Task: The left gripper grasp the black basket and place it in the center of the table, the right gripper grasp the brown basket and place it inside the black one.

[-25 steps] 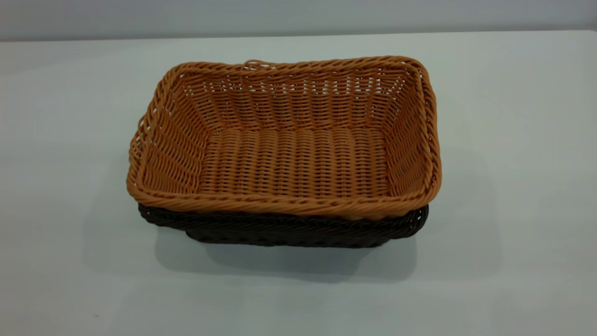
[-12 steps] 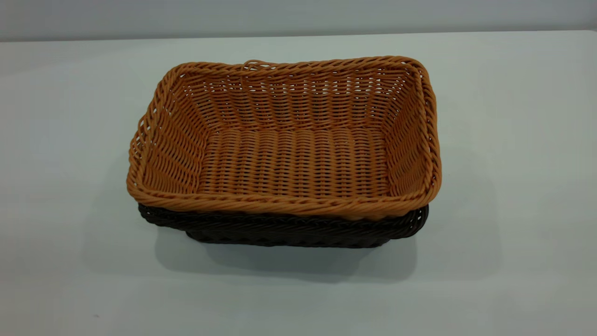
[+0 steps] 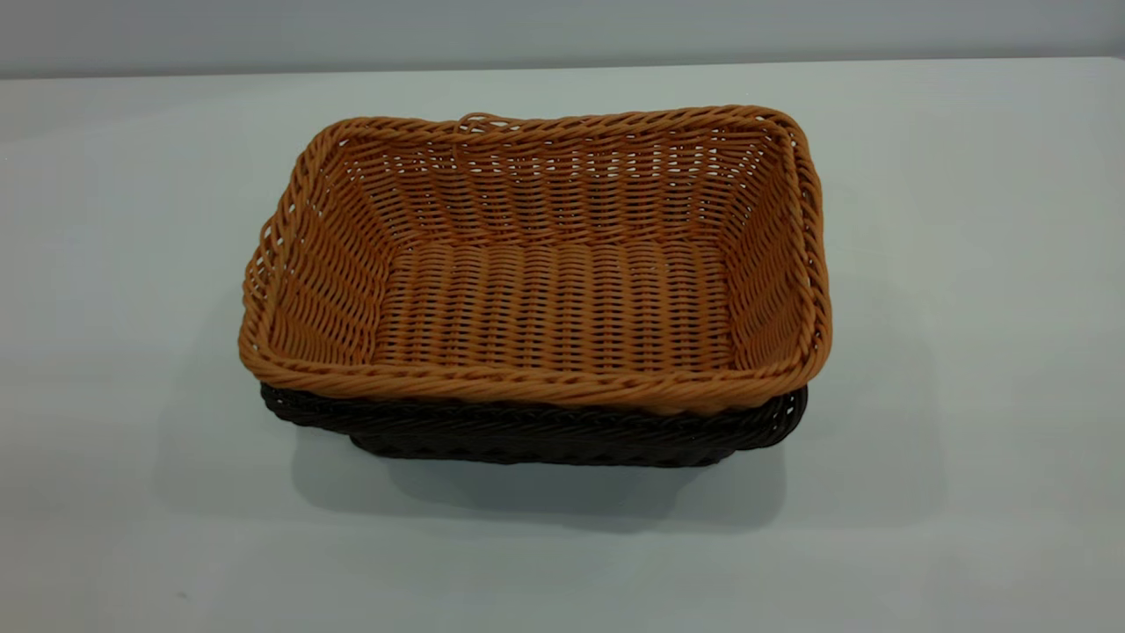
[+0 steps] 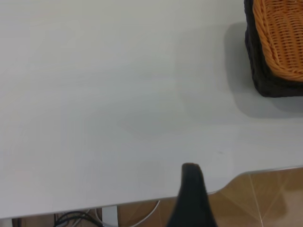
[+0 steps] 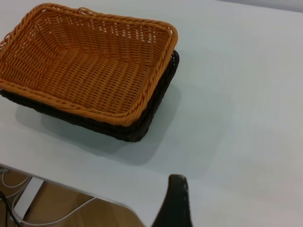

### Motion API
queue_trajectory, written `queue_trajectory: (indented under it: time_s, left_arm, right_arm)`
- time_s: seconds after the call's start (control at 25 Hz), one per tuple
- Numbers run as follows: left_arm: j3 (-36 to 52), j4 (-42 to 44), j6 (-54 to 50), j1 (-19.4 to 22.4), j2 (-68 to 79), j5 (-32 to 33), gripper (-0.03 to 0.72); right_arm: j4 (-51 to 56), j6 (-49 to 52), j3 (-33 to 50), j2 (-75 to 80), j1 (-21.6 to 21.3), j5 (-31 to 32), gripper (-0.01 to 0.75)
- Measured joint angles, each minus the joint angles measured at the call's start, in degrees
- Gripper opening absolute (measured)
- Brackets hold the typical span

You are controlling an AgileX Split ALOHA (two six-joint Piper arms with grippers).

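The brown basket [image 3: 545, 290] sits nested inside the black basket [image 3: 536, 431] near the middle of the table [image 3: 967, 264]. Only the black basket's rim and near side show beneath it. Neither gripper is in the exterior view. In the left wrist view the left gripper [image 4: 191, 189] is a dark bulk above the table's edge, far from the stacked baskets [image 4: 277, 42]. In the right wrist view the right gripper [image 5: 176, 198] hangs over bare table near its edge, well apart from the brown basket [image 5: 90, 66] and the black basket [image 5: 142, 127].
The table edge and a rounded corner [image 4: 227, 182] show in the left wrist view, with brown floor and cables beyond. The right wrist view shows the table edge [image 5: 71, 189] with cables below. A pale wall [image 3: 562, 31] stands behind the table.
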Motion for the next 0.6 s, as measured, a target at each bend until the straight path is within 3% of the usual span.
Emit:
queue_trajectory:
  time_s: [0.6]
  left_arm:
    - [0.10,-0.06,0.06,0.00,-3.53,-0.06,0.518]
  right_arm:
    - [0.00,0.00,0.00,0.00,0.00,0.00,0.591]
